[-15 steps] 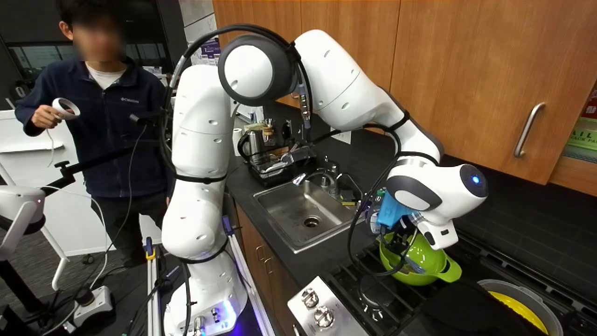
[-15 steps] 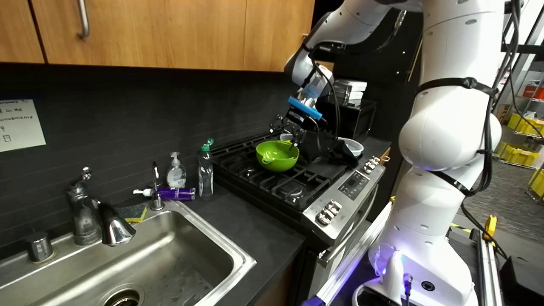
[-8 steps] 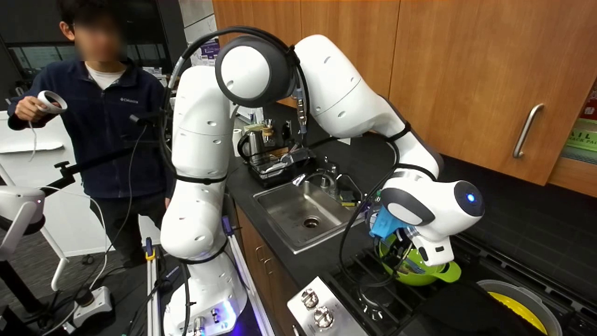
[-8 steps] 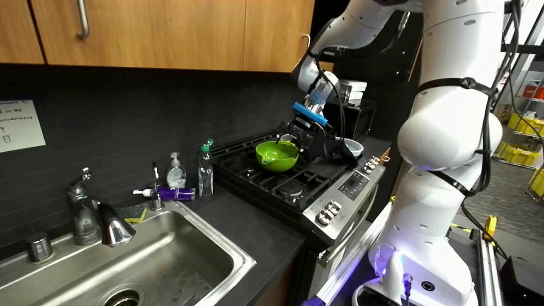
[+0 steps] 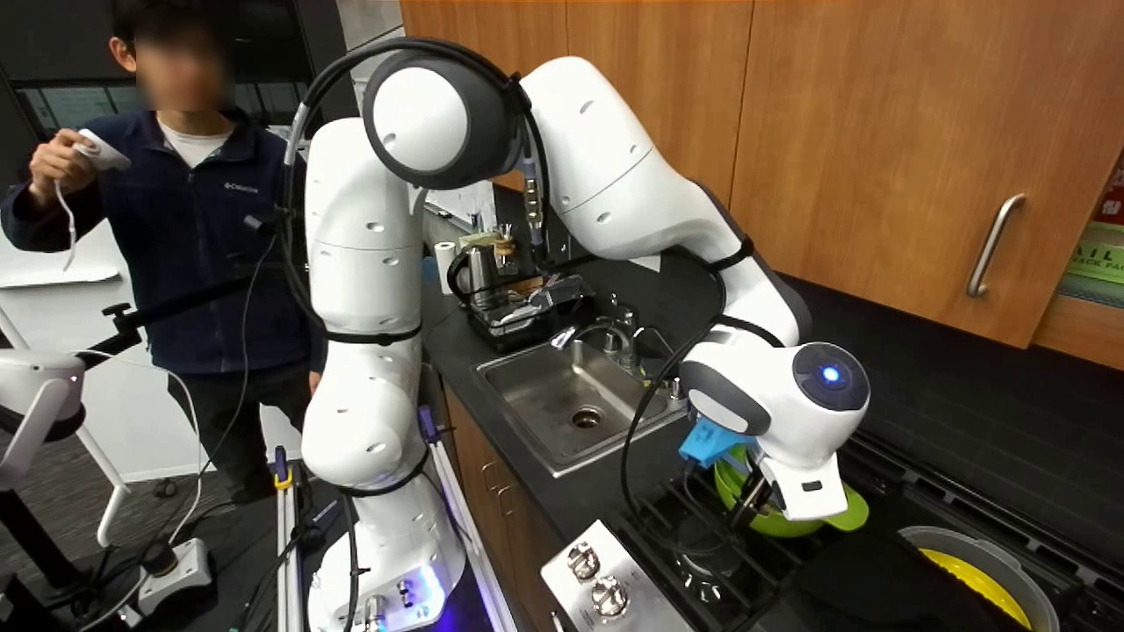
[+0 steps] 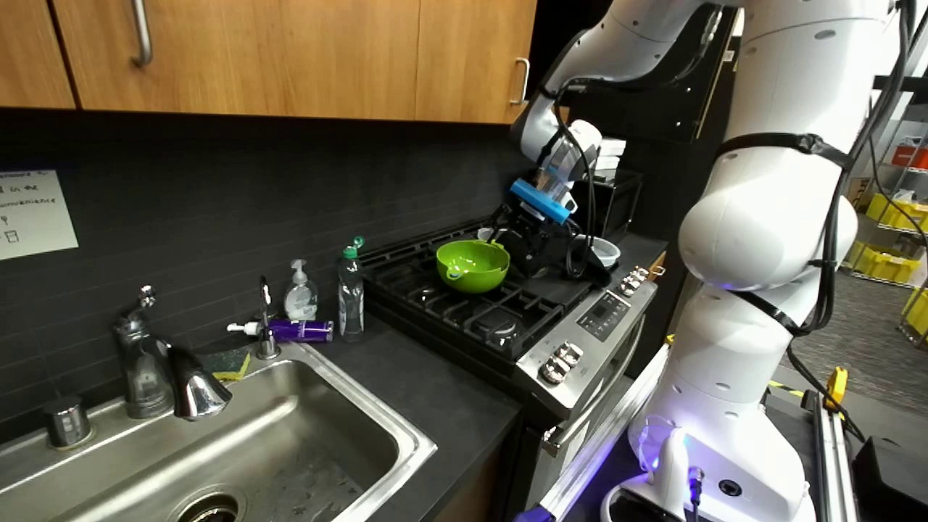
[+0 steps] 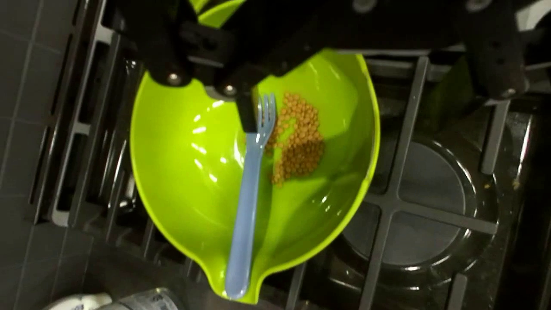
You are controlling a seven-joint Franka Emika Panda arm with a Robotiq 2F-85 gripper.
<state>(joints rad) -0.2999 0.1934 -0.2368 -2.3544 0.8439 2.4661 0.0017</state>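
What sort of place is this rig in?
Looks like a kitchen, though whether in a home, office or lab isn't clear: stainless sink, gas stove with a green bowl on it, wooden cabinets above.

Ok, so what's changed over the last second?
In an exterior view, the gripper moved right and slightly down, staying open; nothing was grasped or released. The person's hand raised the white controller. The green bowl stayed put on the stove.

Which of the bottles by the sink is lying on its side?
The purple bottle: it lies flat, while the clear pump bottle and the green-capped bottle stand upright.
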